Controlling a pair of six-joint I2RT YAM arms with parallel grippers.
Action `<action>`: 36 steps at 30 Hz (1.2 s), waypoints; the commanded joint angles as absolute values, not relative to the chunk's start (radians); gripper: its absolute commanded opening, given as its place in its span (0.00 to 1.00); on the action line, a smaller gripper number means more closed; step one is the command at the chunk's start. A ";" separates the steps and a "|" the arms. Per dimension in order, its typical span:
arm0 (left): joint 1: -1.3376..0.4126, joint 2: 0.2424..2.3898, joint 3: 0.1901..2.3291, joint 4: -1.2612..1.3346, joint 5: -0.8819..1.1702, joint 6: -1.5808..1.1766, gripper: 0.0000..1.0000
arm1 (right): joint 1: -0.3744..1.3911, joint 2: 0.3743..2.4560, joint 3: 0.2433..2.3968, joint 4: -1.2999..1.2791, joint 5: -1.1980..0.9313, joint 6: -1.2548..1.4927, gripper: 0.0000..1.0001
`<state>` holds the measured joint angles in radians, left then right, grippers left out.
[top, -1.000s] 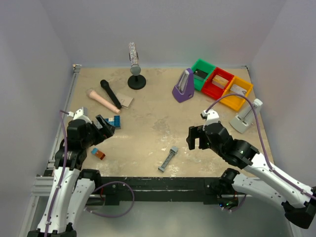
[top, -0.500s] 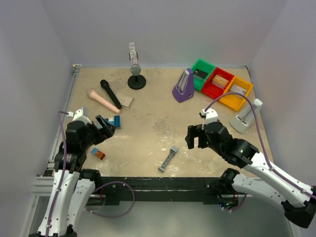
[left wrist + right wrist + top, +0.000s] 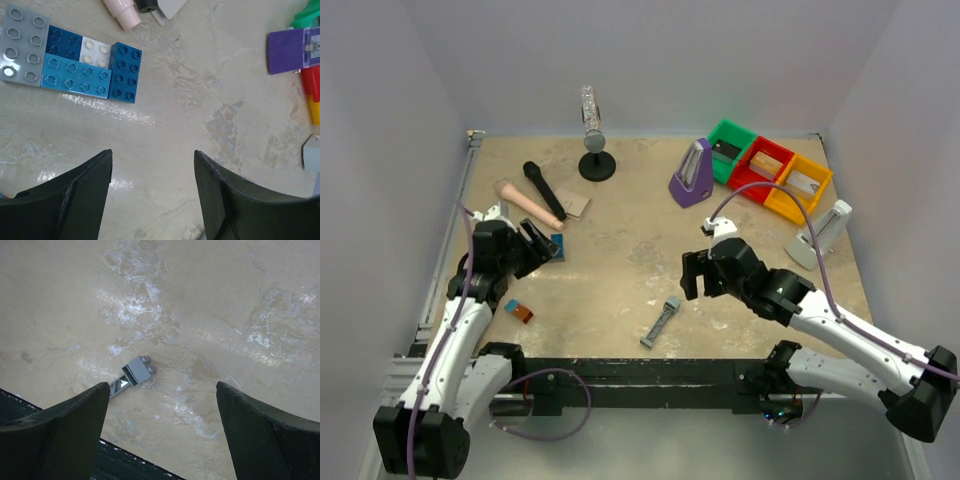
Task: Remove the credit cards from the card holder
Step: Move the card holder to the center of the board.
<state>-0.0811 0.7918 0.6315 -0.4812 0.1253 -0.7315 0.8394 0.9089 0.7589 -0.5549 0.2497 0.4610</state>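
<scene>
Compared with a second ago, the left claw (image 3: 542, 245) has moved up the frame, toward the flat group of blue, white and grey toy bricks (image 3: 552, 245) at the left of the table. Its two fingers stand spread, with only bare table (image 3: 620, 250) between them. The card holder (image 3: 578, 206) lies where it was, in the upper left part, as a tan flat piece touching the black microphone (image 3: 543, 190) and near the pink handle (image 3: 528, 203). The credit cards I cannot make out in any view. The right claw (image 3: 697, 280) has shifted left, to the middle of the frame, and it is also spread and holds nothing.

The top view does not show the bricks (image 3: 75, 65) stud by stud, but the left wrist view does, in its upper left above the left claw (image 3: 152, 160). At its top edge only a pale corner of the card holder (image 3: 170, 6) shows. The right wrist view shows the grey metal bar (image 3: 131, 377) on the table, near the left finger of the right claw (image 3: 163, 390) and not touching it.
</scene>
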 commanded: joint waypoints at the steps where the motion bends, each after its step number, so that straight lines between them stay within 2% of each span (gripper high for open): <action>1: -0.092 0.891 0.681 -0.379 0.069 -0.782 0.69 | 0.842 0.919 0.810 -0.485 0.200 0.471 0.89; 9: -0.098 1.032 0.819 -0.419 -0.153 -0.773 0.69 | 0.842 1.038 0.865 -0.356 0.140 0.469 0.89; 16: -0.097 1.072 0.861 -0.416 -0.192 -0.755 0.69 | 0.835 1.235 1.001 -0.221 0.143 0.534 0.89; 20: -0.098 1.124 0.879 -0.365 -0.149 -0.733 0.68 | 0.827 1.350 1.094 -0.216 0.097 0.569 0.89; 24: -0.121 1.236 0.946 -0.316 -0.104 -0.707 0.63 | 0.819 1.364 1.078 -0.184 0.087 0.581 0.89; 29: -0.209 1.380 1.060 -0.287 -0.182 -0.660 0.64 | 0.811 1.338 1.028 -0.190 0.081 0.578 0.89; 36: -0.215 1.551 1.172 -0.250 -0.232 -0.661 0.64 | 0.811 1.256 0.937 -0.219 0.023 0.601 0.89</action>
<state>-0.2176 1.4860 1.0927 -0.3058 -0.1761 -0.6868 0.8150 1.3224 0.9829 -0.2241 0.0666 0.5758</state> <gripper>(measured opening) 0.636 0.894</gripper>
